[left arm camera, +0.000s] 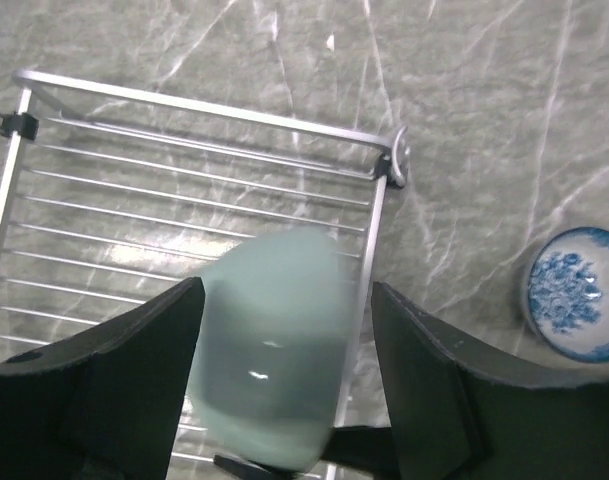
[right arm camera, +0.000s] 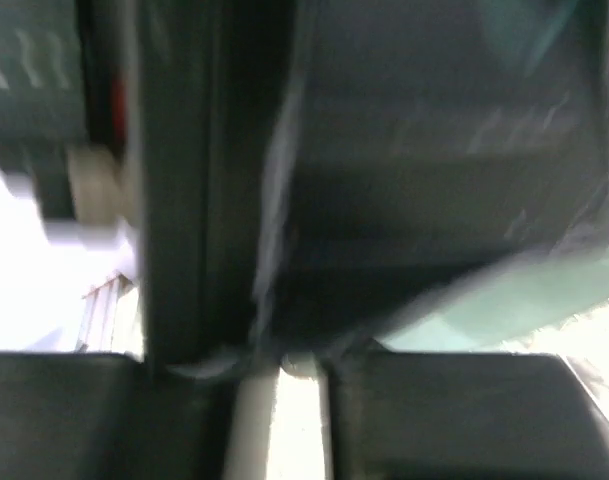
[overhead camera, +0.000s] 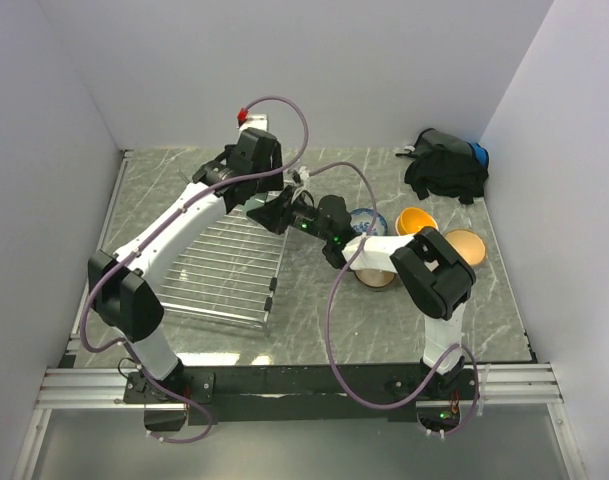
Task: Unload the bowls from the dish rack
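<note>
Lifting out the pale green bowl (left arm camera: 274,350) is the step we read here. It hangs blurred over the right edge of the dish rack (left arm camera: 184,110), between the wide-spread fingers of the left gripper (left arm camera: 286,292), which do not seem to clamp it. The right gripper (right arm camera: 276,400) is close by, but its view is smeared and we cannot tell its grip; our guess is that it carries the bowl. We see no other bowl on the visible wires. The blue-patterned bowl (left arm camera: 576,292), yellow-orange bowl (overhead camera: 416,220) and tan bowl (overhead camera: 466,245) sit on the table (left arm camera: 464,120) to the right. Next move: close the left gripper on the green bowl, then release it with the right.
</note>
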`<state>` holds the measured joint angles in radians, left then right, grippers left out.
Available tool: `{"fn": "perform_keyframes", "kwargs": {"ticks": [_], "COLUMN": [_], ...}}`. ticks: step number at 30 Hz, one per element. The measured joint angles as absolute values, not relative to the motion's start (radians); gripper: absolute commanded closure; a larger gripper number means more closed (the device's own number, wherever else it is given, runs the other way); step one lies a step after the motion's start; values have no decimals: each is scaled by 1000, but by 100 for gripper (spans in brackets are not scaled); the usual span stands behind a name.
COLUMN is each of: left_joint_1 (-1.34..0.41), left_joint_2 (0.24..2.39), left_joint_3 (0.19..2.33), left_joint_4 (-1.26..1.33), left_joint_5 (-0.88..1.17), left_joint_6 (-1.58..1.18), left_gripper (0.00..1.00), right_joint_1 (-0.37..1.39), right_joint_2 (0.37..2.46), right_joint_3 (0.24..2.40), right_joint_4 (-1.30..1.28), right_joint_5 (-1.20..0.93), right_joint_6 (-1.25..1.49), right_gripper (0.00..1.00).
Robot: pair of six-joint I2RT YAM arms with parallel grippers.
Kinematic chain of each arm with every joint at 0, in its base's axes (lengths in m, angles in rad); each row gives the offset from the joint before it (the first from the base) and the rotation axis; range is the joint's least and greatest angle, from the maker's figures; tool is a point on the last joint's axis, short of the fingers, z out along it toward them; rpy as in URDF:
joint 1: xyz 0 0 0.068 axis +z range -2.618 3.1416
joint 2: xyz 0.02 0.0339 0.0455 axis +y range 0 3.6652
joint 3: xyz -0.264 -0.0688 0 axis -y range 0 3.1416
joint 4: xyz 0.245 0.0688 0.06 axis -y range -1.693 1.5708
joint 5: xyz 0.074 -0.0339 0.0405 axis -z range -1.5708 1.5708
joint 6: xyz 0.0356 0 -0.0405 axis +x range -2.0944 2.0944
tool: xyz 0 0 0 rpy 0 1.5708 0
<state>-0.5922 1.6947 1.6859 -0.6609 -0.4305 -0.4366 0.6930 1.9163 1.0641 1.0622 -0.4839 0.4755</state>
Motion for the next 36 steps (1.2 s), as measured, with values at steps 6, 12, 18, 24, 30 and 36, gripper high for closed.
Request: {"fn": "perform_keyframes", "kwargs": {"ticks": [6, 12, 18, 24, 30, 36], "left_joint_1": [-590, -593, -592, -592, -592, -592], "left_joint_2": [1630, 1519, 1346, 1103, 905, 809], "left_joint_3": [1656, 1624, 1520, 1289, 1024, 827], "left_joint_4": [-607, -562, -500, -373, -246, -175], "left_joint_5": [-382, -373, -433, -527, -610, -685], "left_joint_6": [-462, -455, -413, -332, -264, -229], "left_gripper": [41, 12, 1, 1, 1, 1], "right_joint_1": [698, 698, 698, 709, 738, 773], "right_joint_2": [1915, 1846, 1677, 1479, 1376, 1374], "right_joint_3": [1060, 1018, 980, 984, 1024, 1063], "right_joint_4": [971, 855, 649, 317, -121, -458], "right_joint_5": [-498, -499, -476, -386, -235, -106], "right_joint_6": [447, 399, 313, 204, 93, 10], "right_gripper": [100, 100, 100, 100, 100, 100]}}
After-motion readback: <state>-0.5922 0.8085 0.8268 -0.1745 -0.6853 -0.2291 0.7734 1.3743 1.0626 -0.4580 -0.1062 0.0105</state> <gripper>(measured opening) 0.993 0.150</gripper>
